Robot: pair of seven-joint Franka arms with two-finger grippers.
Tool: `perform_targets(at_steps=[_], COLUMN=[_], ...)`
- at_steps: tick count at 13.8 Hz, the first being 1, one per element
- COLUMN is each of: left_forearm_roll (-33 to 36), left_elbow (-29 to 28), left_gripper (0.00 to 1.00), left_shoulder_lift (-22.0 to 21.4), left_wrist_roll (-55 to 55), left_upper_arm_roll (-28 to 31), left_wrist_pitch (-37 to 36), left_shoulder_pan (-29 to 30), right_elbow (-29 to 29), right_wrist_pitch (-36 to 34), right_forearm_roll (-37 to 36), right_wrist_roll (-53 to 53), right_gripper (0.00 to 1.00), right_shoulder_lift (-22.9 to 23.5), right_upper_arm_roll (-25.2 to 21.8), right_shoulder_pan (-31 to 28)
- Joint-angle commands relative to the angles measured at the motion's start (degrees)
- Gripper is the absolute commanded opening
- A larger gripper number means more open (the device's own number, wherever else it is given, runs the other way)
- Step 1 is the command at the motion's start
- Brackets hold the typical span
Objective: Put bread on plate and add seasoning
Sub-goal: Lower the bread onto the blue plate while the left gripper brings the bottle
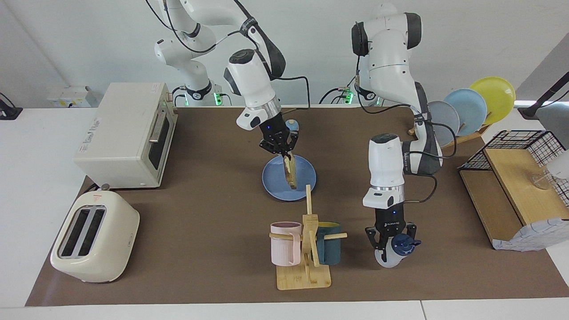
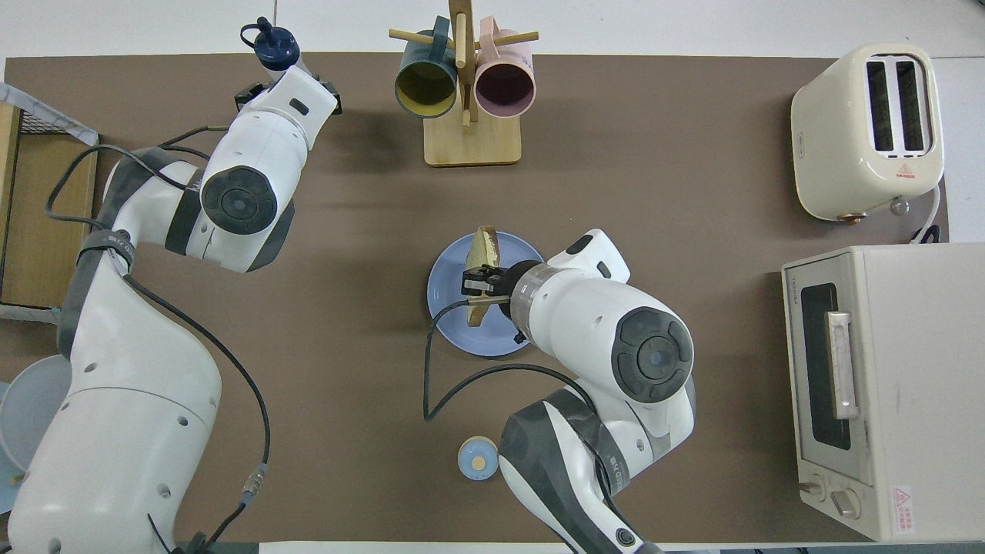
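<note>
The bread [image 1: 291, 172] is a tan slice with a brown crust. It hangs on edge in my right gripper [image 1: 284, 153], which is shut on its upper edge. Its lower edge is at the medium-blue plate [image 1: 272, 180] in the middle of the mat; I cannot tell whether they touch. In the overhead view the bread [image 2: 485, 248] and the right gripper [image 2: 483, 283] are over the plate [image 2: 454, 327]. My left gripper [image 1: 391, 242] is down around the seasoning [image 1: 387, 258], a translucent bottle with a navy cap [image 2: 274, 45], at the mat's edge farthest from the robots.
A wooden mug rack [image 1: 306, 266] with a pink and a teal mug stands beside the bottle. A cream toaster [image 1: 95, 238] and a toaster oven [image 1: 129, 133] stand at the right arm's end. A blue-domed bell [image 2: 477, 458] stands near the robots. A rack of plates [image 1: 471, 109] and a wire basket [image 1: 515, 138] are at the left arm's end.
</note>
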Motion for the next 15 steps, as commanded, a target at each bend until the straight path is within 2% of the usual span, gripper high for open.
perform_targets(at_steps=[1,4,6,9,10,11,12,13,15], left_forearm_roll=[-0.5,-0.6,-0.9,-1.1,-2.0,-5.5,-10.0,-14.5,-15.9], left_elbow=[-6.6,-12.2,-15.8,-17.6,-18.3,-18.8,-18.8,-18.5,-18.7], left_gripper=[0.0,0.0,0.0,0.0,0.0,0.0,0.0,0.0,0.0], left_shoulder_lift=[-9.2,-16.3,-22.4,-28.0,-30.4,-32.9,-35.2,-37.9,-42.0], left_wrist_roll=[5.7,10.4,14.7,18.1,20.4,25.5,32.5,40.8,50.9], left_upper_arm_roll=[-2.9,-4.9,-6.5,-7.8,-7.9,-7.9,-7.9,-7.7,-7.3], left_wrist_pitch=[-5.7,-10.2,-16.0,-23.8,-26.9,-30.9,-36.2,-42.1,-51.0], left_shoulder_pan=[0.7,0.3,0.2,-0.4,-0.6,-1.4,-1.6,-1.2,-1.0], right_elbow=[-2.2,-5.8,-9.5,-10.4,-10.4,-10.4,-10.3,-9.8,-7.2], right_wrist_pitch=[1.6,5.8,8.5,9.1,8.9,8.6,7.9,6.3,1.3], right_forearm_roll=[0.5,0.5,0.5,0.5,0.5,0.5,0.5,0.5,0.5], right_wrist_roll=[-1.4,-1.4,-1.4,-1.7,-1.8,-1.9,-1.9,-1.8,-1.2], right_gripper=[0.0,0.0,0.0,0.0,0.03,0.37,0.81,1.0,1.0], right_shoulder_lift=[-0.9,-1.5,-2.6,-2.9,-3.0,-3.0,-3.1,-3.1,-2.9], right_upper_arm_roll=[0.0,0.0,0.0,0.0,0.0,0.0,0.0,0.0,0.0], right_shoulder_pan=[0.0,0.1,0.0,-0.2,-0.2,-0.3,-0.3,-0.4,-1.8])
